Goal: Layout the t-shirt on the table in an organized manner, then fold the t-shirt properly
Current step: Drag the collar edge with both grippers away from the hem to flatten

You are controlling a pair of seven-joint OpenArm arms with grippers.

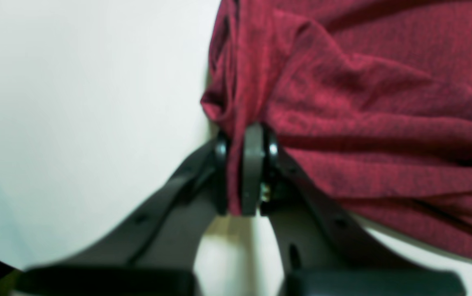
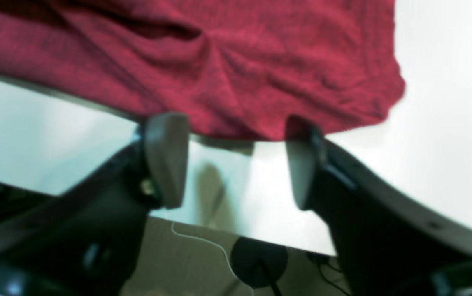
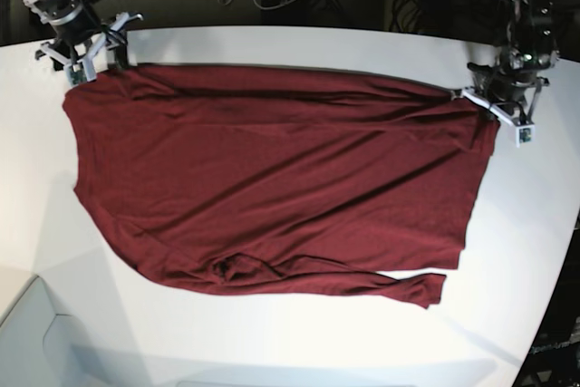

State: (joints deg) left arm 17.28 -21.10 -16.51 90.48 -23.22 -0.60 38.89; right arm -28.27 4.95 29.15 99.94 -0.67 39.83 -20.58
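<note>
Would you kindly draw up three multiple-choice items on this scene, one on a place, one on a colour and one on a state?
1. Where does the left gripper hold the t-shirt?
A. At an edge, bunched between its fingers
B. At the middle of the cloth
C. Nowhere

2. What colour is the t-shirt?
A. Blue
B. Dark red
C. White

3. How does the right gripper stand?
A. Shut on the cloth
B. Open, with nothing between its fingers
C. Shut on nothing

Answers:
1 A: the left wrist view shows cloth pinched between the closed fingers.
2 B: all views show maroon cloth on the white table.
3 B: the right wrist view shows the fingers apart, with bare table in the gap.
</note>
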